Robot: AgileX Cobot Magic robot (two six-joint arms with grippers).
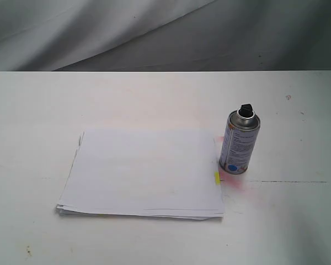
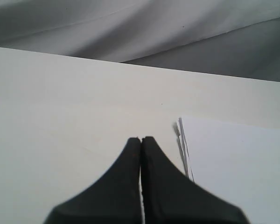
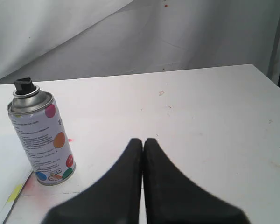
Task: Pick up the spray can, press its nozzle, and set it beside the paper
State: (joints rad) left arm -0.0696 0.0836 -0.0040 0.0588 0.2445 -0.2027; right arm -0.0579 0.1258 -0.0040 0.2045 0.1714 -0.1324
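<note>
The spray can [image 1: 240,142] stands upright on the white table, silver with a printed label, a blue dot near its base and a black nozzle on top. It touches no gripper and sits just right of the paper [image 1: 143,172], a flat white stack with a yellow tab [image 1: 217,178] on its right edge. In the right wrist view the spray can [image 3: 41,139] shows coloured dots, and my right gripper [image 3: 143,141] is shut and empty, well apart from it. My left gripper [image 2: 141,139] is shut and empty beside the paper's edge [image 2: 233,163]. Neither gripper shows in the exterior view.
A pink stain [image 1: 234,182] marks the table around the can's base. A thin dark line [image 1: 289,181] runs rightward from it. Grey cloth [image 1: 154,33] hangs behind the table's far edge. The table's right edge [image 3: 270,84] shows in the right wrist view.
</note>
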